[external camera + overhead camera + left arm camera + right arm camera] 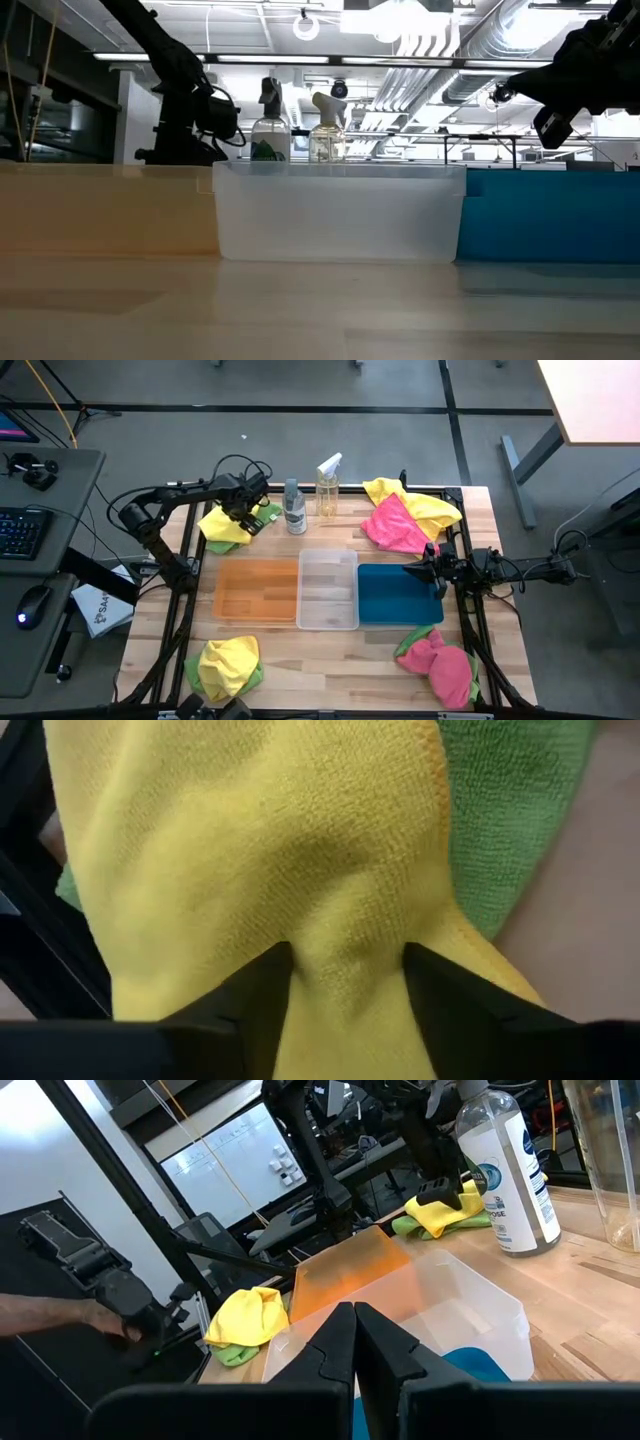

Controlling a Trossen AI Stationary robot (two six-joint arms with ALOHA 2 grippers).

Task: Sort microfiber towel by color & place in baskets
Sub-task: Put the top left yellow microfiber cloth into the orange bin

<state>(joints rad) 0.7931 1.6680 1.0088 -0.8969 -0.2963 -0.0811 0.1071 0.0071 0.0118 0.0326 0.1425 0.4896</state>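
My left gripper (247, 517) is down on a yellow towel (225, 525) that lies over a green one (268, 513) at the table's far left; yellow cloth fills the left wrist view (300, 850). My right gripper (424, 571) is shut and empty, over the far right end of the teal bin (395, 600); its fingers touch each other in the right wrist view (355, 1330). The orange bin (257, 592), the clear bin (328, 590) and the teal bin stand side by side mid-table. Other towel piles lie at the far right (405, 515), near left (230, 665) and near right (440, 660). My left gripper is closing on a raised fold of the yellow towel (350, 970) between its two fingers (265, 990), coming from above and pointing down. The towel lies on the green towel and the table, slack around the fold. One layer or several, I cannot tell.
Two clear spray bottles (295, 508) (328, 488) stand at the far edge between the far piles. Bare wood lies near the bins' front (330, 660). A person's hand (40, 1315) shows beyond the table's near side. A desk with a keyboard (20, 530) stands off to the left.
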